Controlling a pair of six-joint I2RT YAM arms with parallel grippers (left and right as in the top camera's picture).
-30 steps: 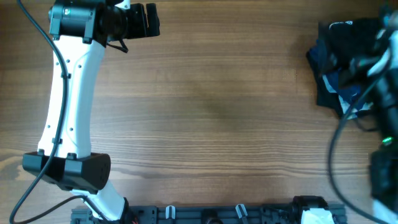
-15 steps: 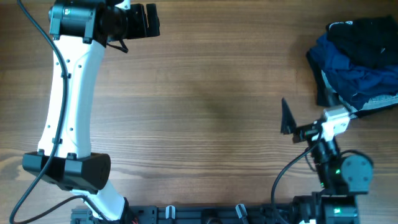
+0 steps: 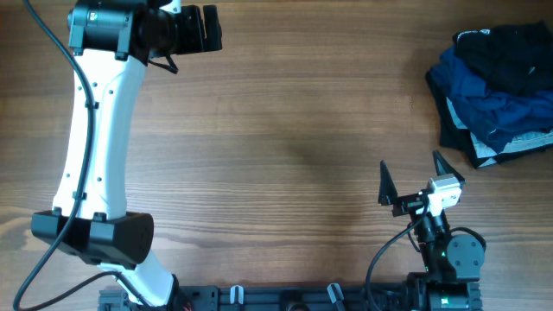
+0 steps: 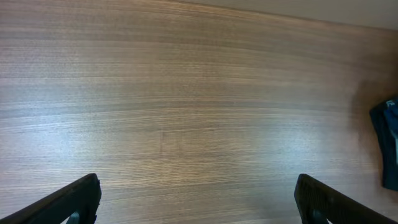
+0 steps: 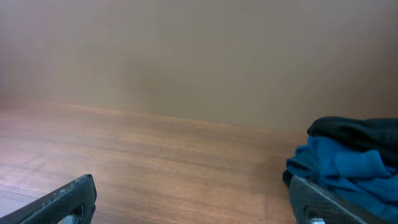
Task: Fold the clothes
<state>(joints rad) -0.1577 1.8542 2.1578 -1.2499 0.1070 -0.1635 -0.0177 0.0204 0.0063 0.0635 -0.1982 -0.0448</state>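
Right gripper: jaws wide, empty; heap of garments ahead to its right, likely supply. Left gripper: jaws wide, empty, over table, probably parked until needed

Wooden table, its grain running left to right in the overhead view, pale brown throughout. A single heap of garments lies directly on it at the upper right (its right side runs out of the overhead view). The heap has a black piece on top, crumpled blue cloth beneath, and a dark layer and a pale grey edge lowest against the wood.
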